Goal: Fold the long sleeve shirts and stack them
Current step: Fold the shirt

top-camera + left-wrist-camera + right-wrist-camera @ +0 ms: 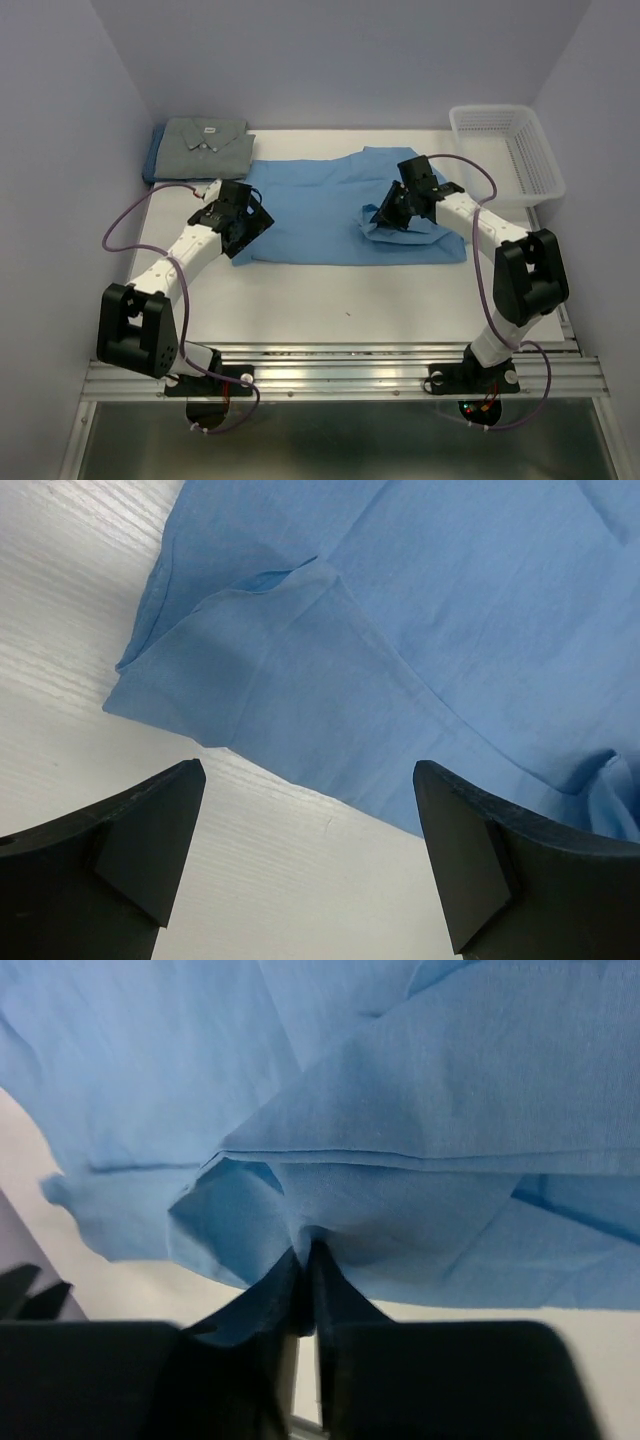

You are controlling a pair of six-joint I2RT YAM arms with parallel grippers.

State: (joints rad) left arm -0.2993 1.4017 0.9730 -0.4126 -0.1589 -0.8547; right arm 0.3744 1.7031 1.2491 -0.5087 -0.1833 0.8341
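Note:
A light blue shirt (pixel 320 215) lies spread on the white table. My right gripper (pixel 383 217) is shut on a fold of its right part and holds it bunched up; the pinched cloth (pixel 320 1210) shows in the right wrist view. My left gripper (pixel 243 222) is open and empty over the shirt's left near corner (pixel 190 695), with bare table between its fingers (pixel 140 830). A folded grey shirt (pixel 205 145) with a white neck label lies on a darker blue shirt (pixel 152 160) at the back left.
A white plastic mesh basket (pixel 505 150) stands at the back right corner. Purple cables loop beside both arms. The table's near metal edge (pixel 340 365) runs in front of the arm bases.

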